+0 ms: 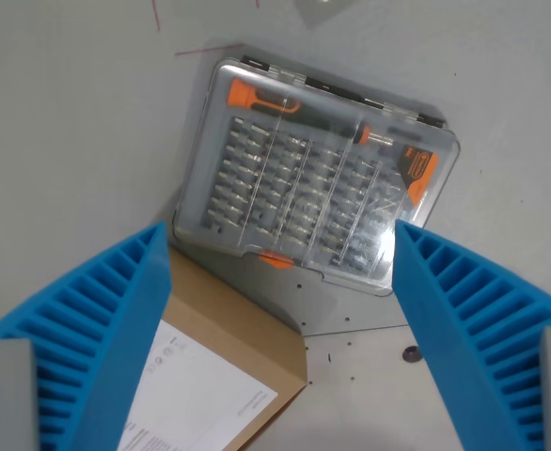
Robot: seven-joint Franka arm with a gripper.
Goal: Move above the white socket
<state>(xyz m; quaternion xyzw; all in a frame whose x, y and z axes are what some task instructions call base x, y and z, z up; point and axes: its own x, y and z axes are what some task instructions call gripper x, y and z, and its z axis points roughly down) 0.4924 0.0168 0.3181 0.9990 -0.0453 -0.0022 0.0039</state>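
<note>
The near edge of the white socket just shows at the top of the wrist view. My gripper (280, 324) hangs open above the table, its two blue ribbed fingers (97, 329) at the lower left and lower right with nothing between them. Between and beyond the fingers lies a clear plastic case of screwdriver bits (313, 174) with an orange-and-black driver along its far side.
A brown cardboard box with a white label (224, 376) lies under the left finger, beside the case. The grey table surface ends at a seam below the case. The grey table (69, 122) bears thin red lines at the top and a small bolt at the left.
</note>
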